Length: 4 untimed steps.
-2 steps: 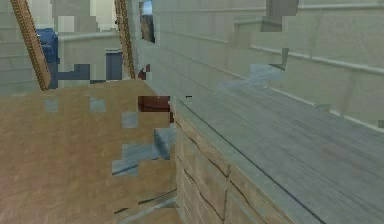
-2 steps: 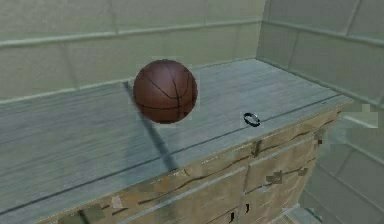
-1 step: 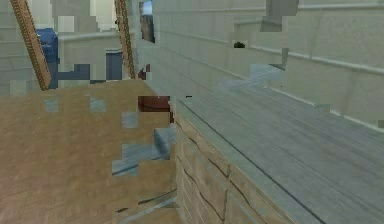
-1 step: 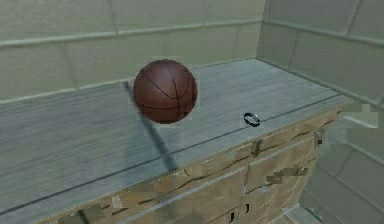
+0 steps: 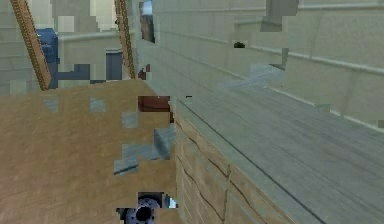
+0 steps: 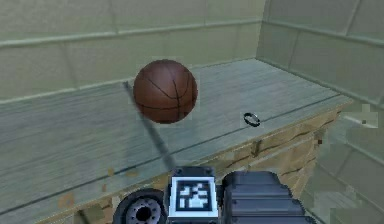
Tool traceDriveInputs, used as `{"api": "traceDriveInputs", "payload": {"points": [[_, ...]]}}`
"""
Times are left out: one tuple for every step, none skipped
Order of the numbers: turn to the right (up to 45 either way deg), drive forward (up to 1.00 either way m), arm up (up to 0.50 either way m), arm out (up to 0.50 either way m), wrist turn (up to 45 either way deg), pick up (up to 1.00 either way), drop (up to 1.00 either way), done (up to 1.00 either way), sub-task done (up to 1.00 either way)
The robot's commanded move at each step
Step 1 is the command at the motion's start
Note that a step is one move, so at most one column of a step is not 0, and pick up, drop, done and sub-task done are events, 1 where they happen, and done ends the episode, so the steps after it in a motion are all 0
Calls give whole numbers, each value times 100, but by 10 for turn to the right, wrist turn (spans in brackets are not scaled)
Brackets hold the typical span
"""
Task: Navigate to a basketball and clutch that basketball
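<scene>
Centring my gripper (image 6: 150,128) on the basketball (image 6: 165,90) matters before any lift; whether it holds anything, I cannot tell.

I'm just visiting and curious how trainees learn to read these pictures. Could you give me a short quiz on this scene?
1. True or false: the basketball is blue.
2. The small dark ring lies on: A) a wooden floor, B) the grey plank top, C) a chair.
3. Fill in: in the arm side view, the ring is to the basketball's ____.
Key: 1 false, it is reddish brown; 2 B; 3 right.
</scene>
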Motion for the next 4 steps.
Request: {"api": "traceDriveInputs", "payload": {"points": [[0,0,0,28,0,0,0,0,0],[0,0,0,0,450,0,0,0,0],[0,0,0,0,450,0,0,0,0],[0,0,0,0,450,0,0,0,0]]}}
